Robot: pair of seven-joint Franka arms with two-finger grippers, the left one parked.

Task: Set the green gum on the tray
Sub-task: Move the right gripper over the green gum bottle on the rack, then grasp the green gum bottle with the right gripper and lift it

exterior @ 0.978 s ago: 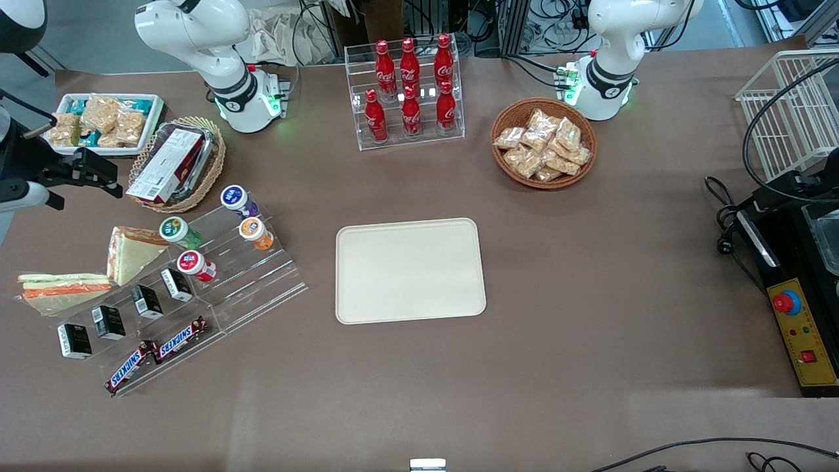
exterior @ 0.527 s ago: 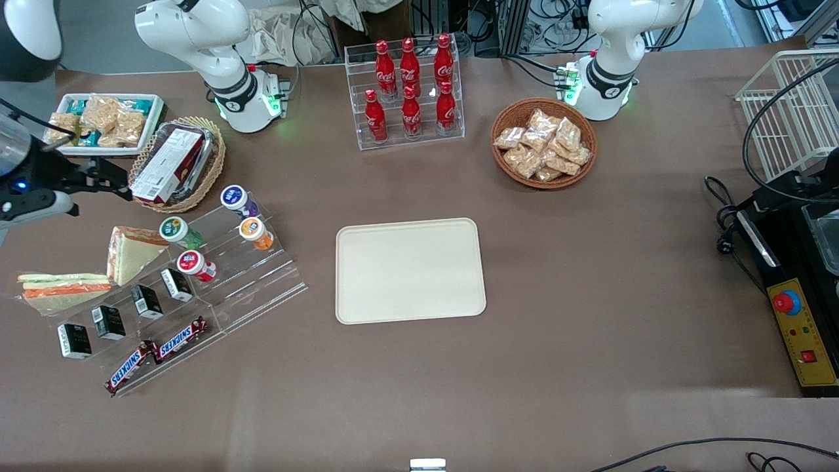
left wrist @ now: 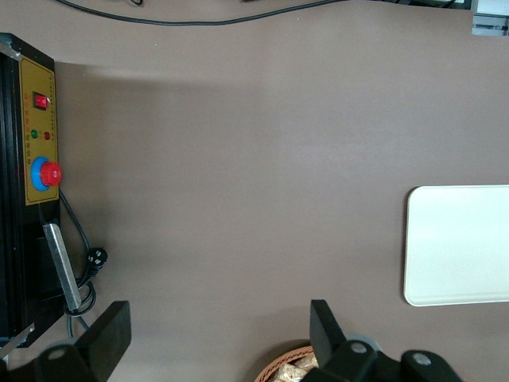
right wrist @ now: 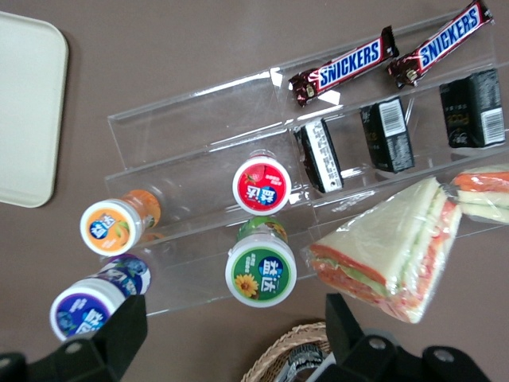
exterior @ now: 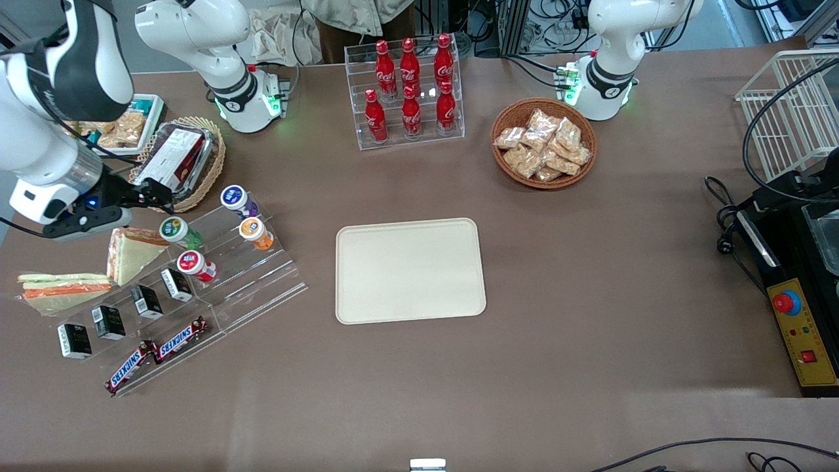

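Observation:
The green gum (exterior: 173, 229) stands on the upper step of a clear acrylic stand (exterior: 262, 275), its white-rimmed green lid (right wrist: 261, 272) facing up. My right gripper (exterior: 156, 195) hovers well above and slightly farther from the front camera than the gum, over the gap between it and a wicker basket. In the right wrist view the gripper (right wrist: 235, 322) is open, its black fingers (right wrist: 119, 330) wide apart with nothing between them. The cream tray (exterior: 409, 270) lies bare at mid-table, its corner (right wrist: 24, 111) also seen from the right wrist.
On the stand sit orange gum (exterior: 254, 231), purple gum (exterior: 234, 198), red-lidded gum (exterior: 191, 262), black boxes (exterior: 147, 301) and Snickers bars (exterior: 180, 339). A wrapped sandwich (exterior: 131, 252) lies beside the green gum. The wicker basket (exterior: 177, 164) holds a packet. A cola rack (exterior: 409, 92) stands farther back.
The right arm has lowered the gripper almost straight down, still well above the green gum. Objects have not moved.

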